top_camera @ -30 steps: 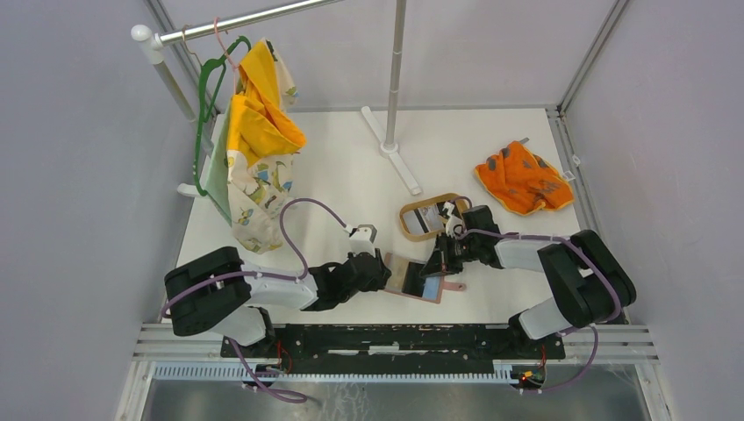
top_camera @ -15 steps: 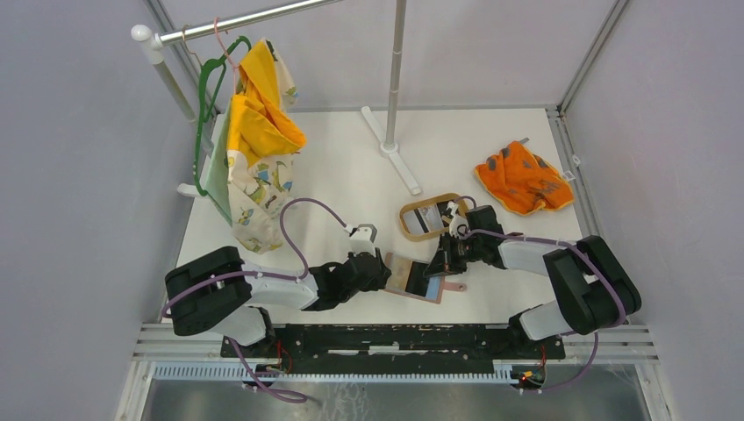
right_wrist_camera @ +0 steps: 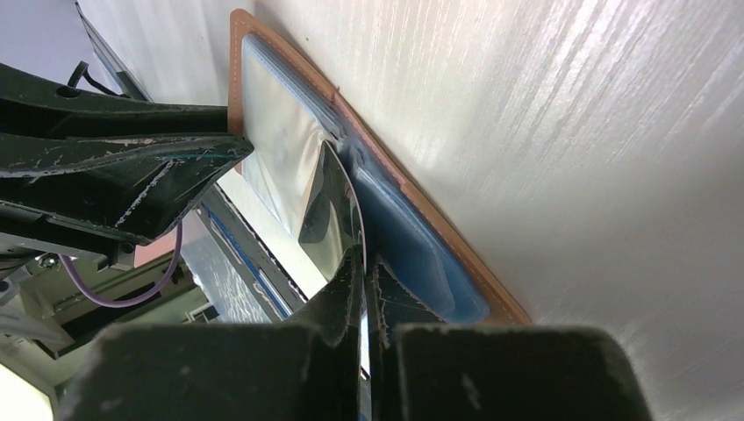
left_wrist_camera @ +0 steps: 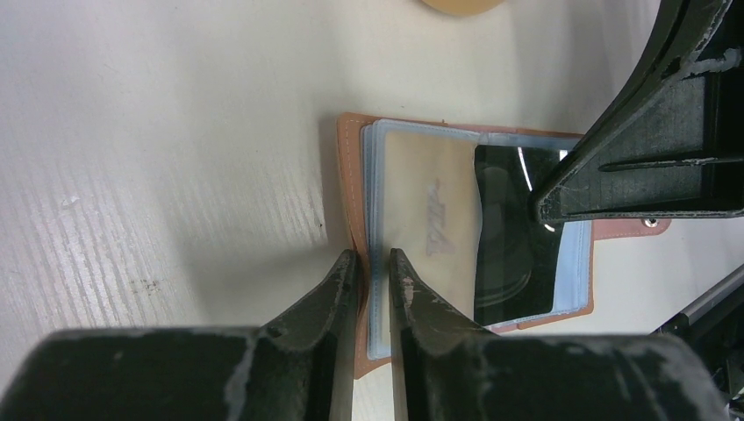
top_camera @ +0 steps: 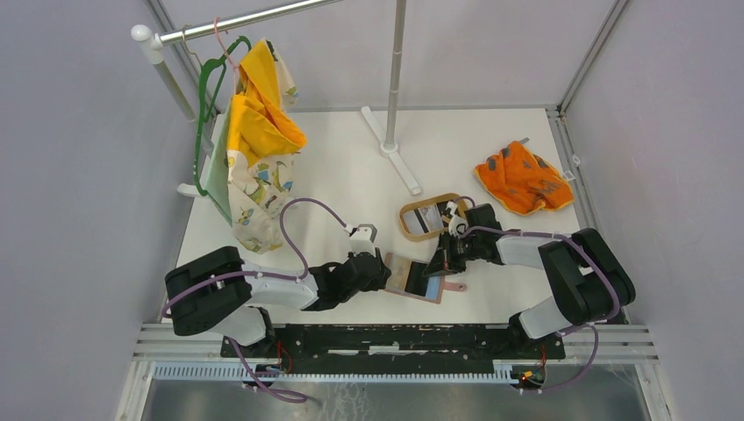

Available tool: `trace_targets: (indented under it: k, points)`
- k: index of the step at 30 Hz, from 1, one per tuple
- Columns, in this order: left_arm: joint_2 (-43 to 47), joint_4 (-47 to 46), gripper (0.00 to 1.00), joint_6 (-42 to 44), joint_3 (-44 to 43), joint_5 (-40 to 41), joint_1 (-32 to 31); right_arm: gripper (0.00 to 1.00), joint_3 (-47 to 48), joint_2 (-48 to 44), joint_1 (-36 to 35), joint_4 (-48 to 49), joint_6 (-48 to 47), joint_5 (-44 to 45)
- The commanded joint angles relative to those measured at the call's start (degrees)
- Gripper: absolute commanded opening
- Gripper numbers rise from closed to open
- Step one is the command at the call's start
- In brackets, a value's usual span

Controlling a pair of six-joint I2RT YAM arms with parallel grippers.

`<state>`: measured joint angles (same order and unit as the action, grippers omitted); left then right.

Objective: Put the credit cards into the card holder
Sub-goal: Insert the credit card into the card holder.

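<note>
The card holder [top_camera: 402, 274] lies open on the table near the front, brown cover down and blue-grey pockets up [left_wrist_camera: 412, 219]. My left gripper [left_wrist_camera: 373, 263] is shut on its left edge, the cover and sleeves pinched between the fingers. My right gripper [right_wrist_camera: 364, 274] is shut on a glossy black credit card [right_wrist_camera: 329, 210]. That card [left_wrist_camera: 509, 237] stands slanted with its far edge down in the holder's right-hand pockets. In the top view the two grippers [top_camera: 383, 273] [top_camera: 439, 261] face each other across the holder. More credit cards [top_camera: 430, 219] lie in the oval tray.
The oval light-wood tray [top_camera: 405, 221] sits just behind the right gripper. An orange patterned cloth [top_camera: 522, 178] lies at the back right. A rack foot [top_camera: 392, 151] and hanging clothes [top_camera: 250, 149] stand at the back left.
The right gripper has shifted slightly toward the holder with the black card. The left jaws have tightened a little on the holder's edge.
</note>
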<state>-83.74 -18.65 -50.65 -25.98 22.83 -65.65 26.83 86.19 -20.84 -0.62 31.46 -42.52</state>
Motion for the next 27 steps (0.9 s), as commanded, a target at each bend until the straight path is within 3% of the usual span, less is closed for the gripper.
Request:
trace_targets:
  k: [1,17,27]
  points:
    - [-2.3,3.7,0.23,2.3,0.9,-1.6,-0.1,0.00,1.1,2.4,-0.3,-2.0,-1.3,7.3]
    - [-2.6,2.8,0.23,2.8,0.9,-2.6,-0.2,0.00,1.7,1.9,-0.4,0.2,-0.9,7.8]
    - [-3.7,2.5,0.23,3.1,-0.4,-3.7,-0.2,0.00,-2.7,2.2,-2.1,11.5,6.2,6.3]
